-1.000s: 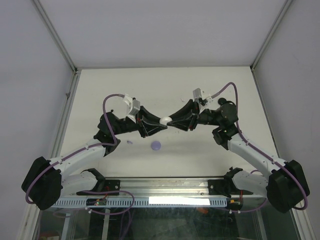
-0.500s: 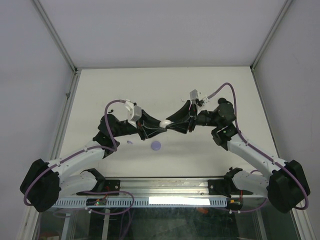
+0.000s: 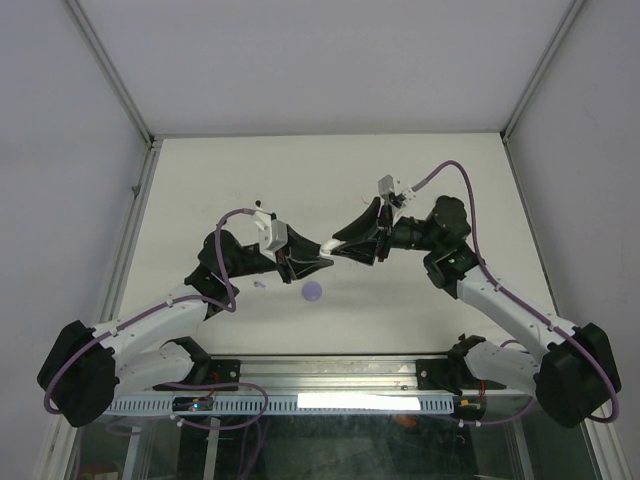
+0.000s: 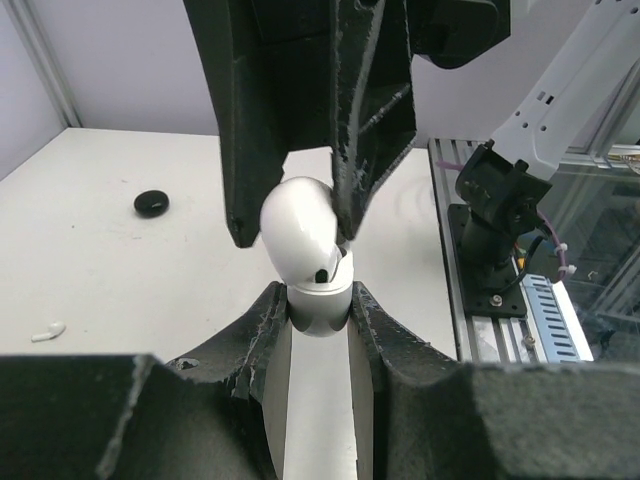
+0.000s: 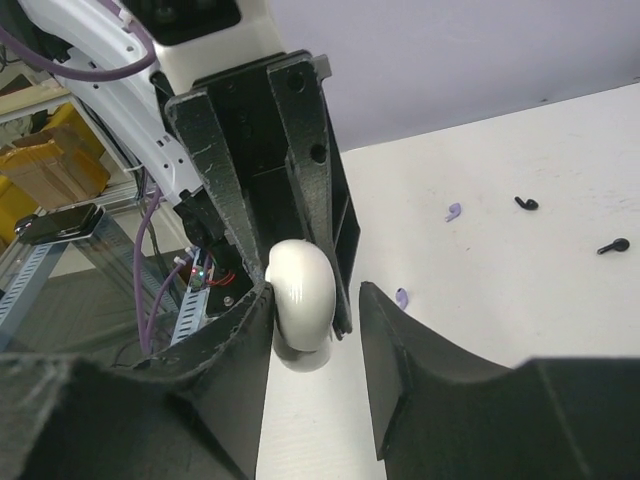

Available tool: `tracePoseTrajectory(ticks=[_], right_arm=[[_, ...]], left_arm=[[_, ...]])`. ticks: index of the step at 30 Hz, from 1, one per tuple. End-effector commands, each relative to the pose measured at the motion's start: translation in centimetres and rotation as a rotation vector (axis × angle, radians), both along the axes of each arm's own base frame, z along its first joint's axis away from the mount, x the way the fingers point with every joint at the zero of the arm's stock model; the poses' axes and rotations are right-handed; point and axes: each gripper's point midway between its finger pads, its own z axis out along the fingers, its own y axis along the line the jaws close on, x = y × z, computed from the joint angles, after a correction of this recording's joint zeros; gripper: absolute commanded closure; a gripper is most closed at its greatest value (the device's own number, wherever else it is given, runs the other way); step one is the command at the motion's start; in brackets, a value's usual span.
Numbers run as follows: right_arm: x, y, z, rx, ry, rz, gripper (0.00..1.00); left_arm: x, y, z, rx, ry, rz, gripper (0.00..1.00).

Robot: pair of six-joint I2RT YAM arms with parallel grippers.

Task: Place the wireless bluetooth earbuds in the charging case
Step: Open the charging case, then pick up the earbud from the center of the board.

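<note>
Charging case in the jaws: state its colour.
The charging case is white; clearest in the left wrist view.

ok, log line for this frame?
left tool: shut on white charging case | right tool: open, case between its fingers | white earbud: loose on table

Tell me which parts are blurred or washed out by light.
Left wrist view: left fingers soft, highlight on the white charging case. Right wrist view: right fingers blurred, case sharp. Top external view: bright strip on the front rail washed out.
</note>
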Motion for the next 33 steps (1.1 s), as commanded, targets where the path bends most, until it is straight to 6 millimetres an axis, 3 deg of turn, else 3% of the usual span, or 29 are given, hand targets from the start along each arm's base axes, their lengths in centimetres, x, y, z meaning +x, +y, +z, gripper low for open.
tracePoseTrajectory(ticks=[1,9,15,22,27,33], right_arm=[[2.2,-0.3,2.5,0.032,-0.053,-0.102,0.58],[3.0,-0.3,2.1,0.011,-0.019,-0.109,0.56],[4.1,-0.2,2.1,-0.010,-0.006,-0.137,0.51],[9.8,-1.8,-0.8,-0.113,0.093,-0.349,0.44],[16.0,-4.7,-5.7,-0.264,0.202,-0.606,0.42],[21.2,-6.3,-10.0,-0.383,0.247,-0.734,0.42]], left_arm=[[-1.9,-0.1,0.6,-0.015,-0.098,-0.061,1.00],[-1.5,0.0,0.2,-0.017,-0.089,-0.031,1.00],[1.3,0.1,-1.2,-0.011,0.037,0.112,1.00],[5.9,2.1,-4.9,-0.011,0.235,0.324,1.00],[8.4,4.0,-7.6,-0.018,0.355,0.418,1.00],[9.7,5.4,-9.5,-0.021,0.418,0.453,1.00]])
